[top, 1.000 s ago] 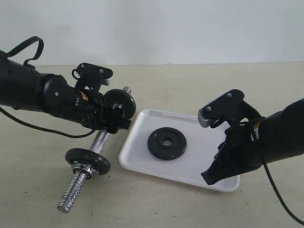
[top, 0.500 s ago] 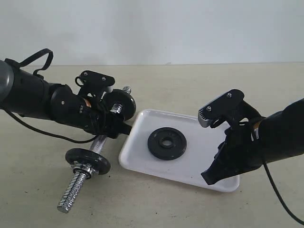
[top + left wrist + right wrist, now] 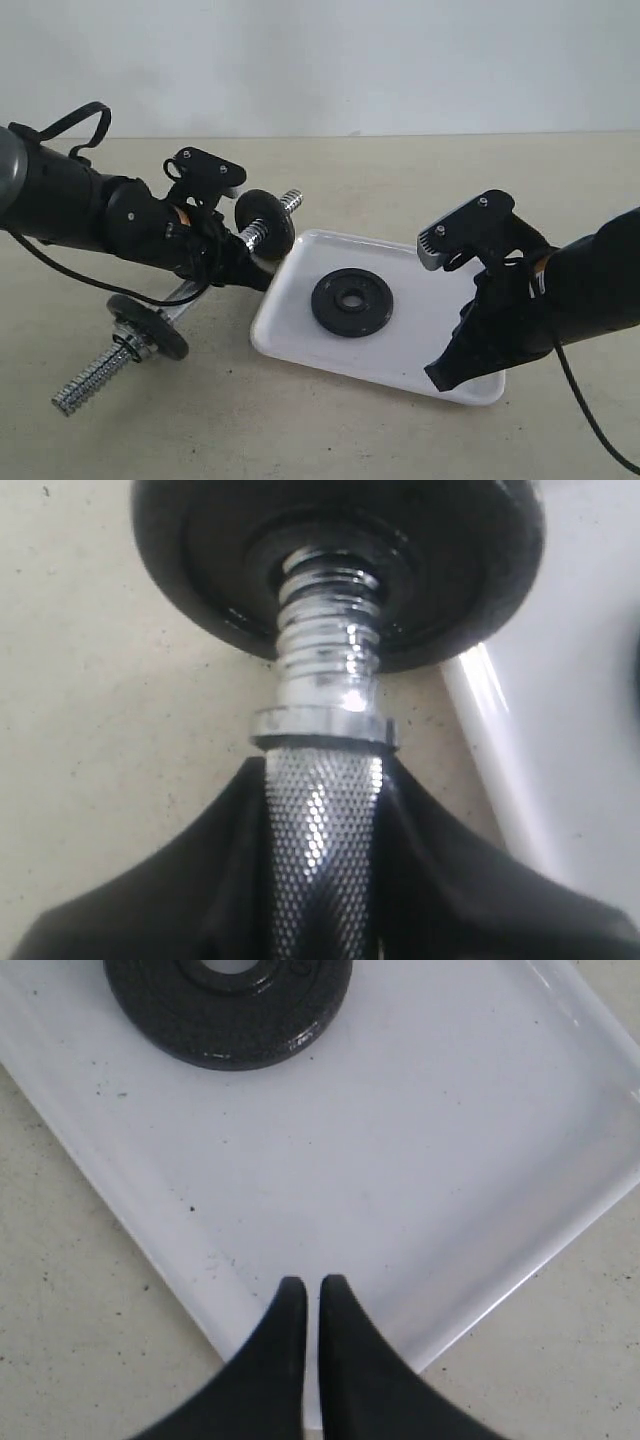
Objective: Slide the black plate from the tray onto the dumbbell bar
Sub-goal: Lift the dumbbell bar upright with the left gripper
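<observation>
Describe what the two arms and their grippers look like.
The left arm and the right arm are thick, rounded and matte black. A thin black cable trails from each. The right gripper has black fingers tapering to points and a grey toothed rail on its mount. The left gripper is black too.

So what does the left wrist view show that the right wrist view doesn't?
Only the left wrist view: the short chrome steel dumbbell bar, its knurled middle clamped between the left jaws, and a round black disc mounted on its thread. Only the right wrist view: the loose flat round black plate lying in the shallow white rectangular tray, and the right jaws shut over one tray corner. Both: that tray, just its rim in the left wrist view, and the beige tabletop.
</observation>
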Action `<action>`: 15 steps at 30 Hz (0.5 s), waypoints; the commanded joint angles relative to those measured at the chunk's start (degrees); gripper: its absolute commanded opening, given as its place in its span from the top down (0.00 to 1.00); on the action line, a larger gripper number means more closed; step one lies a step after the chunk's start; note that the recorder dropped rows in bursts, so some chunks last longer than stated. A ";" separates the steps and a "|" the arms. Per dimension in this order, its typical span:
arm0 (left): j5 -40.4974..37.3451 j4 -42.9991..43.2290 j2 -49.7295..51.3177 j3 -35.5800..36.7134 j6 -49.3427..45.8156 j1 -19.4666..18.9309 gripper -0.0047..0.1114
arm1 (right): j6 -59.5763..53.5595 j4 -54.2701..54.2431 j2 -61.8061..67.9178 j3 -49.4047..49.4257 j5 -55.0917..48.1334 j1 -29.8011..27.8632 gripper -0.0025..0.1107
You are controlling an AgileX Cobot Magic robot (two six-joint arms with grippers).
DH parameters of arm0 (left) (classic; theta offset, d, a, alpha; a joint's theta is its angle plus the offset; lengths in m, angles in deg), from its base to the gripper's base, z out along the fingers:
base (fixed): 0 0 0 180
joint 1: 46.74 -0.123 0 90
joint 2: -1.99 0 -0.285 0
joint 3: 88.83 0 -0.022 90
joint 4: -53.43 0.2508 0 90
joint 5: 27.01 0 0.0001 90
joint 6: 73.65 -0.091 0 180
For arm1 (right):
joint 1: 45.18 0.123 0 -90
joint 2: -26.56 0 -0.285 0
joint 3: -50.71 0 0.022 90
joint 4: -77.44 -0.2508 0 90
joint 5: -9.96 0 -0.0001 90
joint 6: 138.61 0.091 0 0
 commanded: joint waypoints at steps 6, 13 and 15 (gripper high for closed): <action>-0.85 4.49 -0.06 -0.25 -0.14 -0.06 0.92 | 0.01 0.43 -0.16 0.27 1.75 0.16 0.98; -0.85 4.49 -2.28 -0.25 2.31 -2.06 0.92 | 0.01 0.43 -0.16 0.27 2.13 0.16 0.98; -1.06 4.49 -3.70 -0.25 3.09 -2.81 0.92 | 0.01 0.43 -0.16 0.27 2.13 0.16 0.98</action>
